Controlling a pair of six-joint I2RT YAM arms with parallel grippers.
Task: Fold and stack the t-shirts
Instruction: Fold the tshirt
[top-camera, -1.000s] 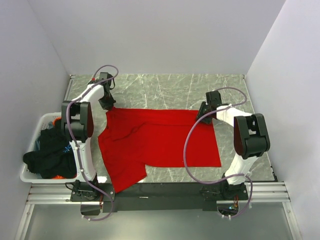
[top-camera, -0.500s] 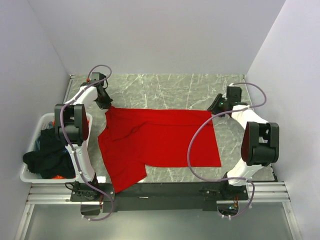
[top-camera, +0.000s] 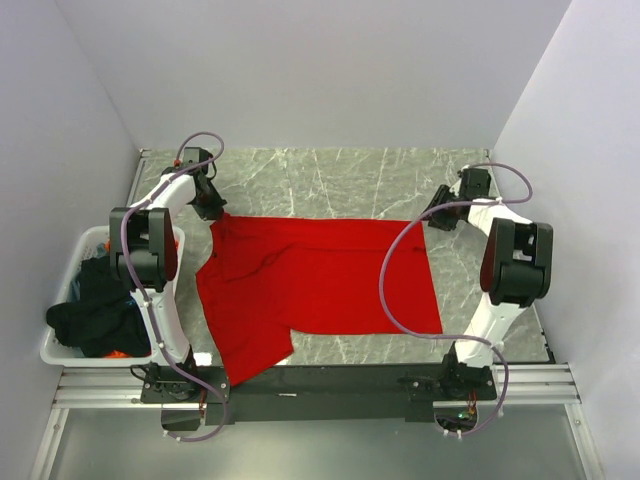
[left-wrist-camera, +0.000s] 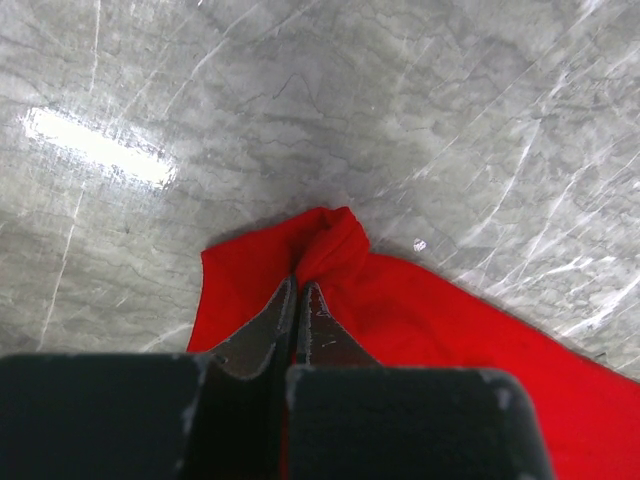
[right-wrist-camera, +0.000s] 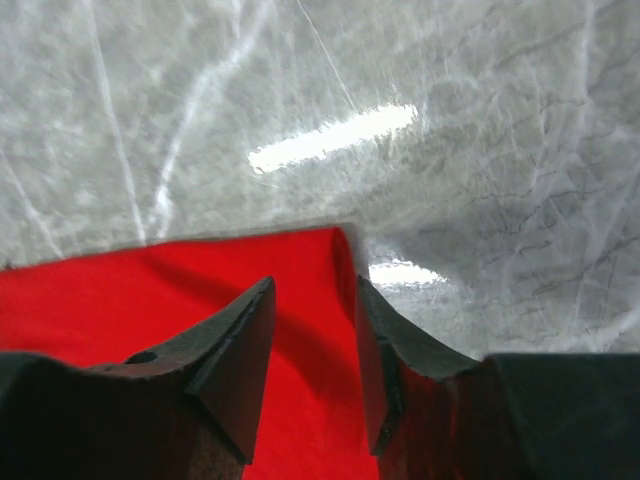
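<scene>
Left tool clamped on a far corner of the red t-shirt; right tool standing open over the other far corner.
On the marble tabletop the shirt lies spread almost flat, one flap trailing toward the near edge (the black t-shirts sit heaped in the white basket on my left). To do this well, I'd lower the right jaws astride that corner, bite deep enough to catch every layer, close firmly, then raise both corners level and together so the cloth runs taut and the fold lands straight.
</scene>
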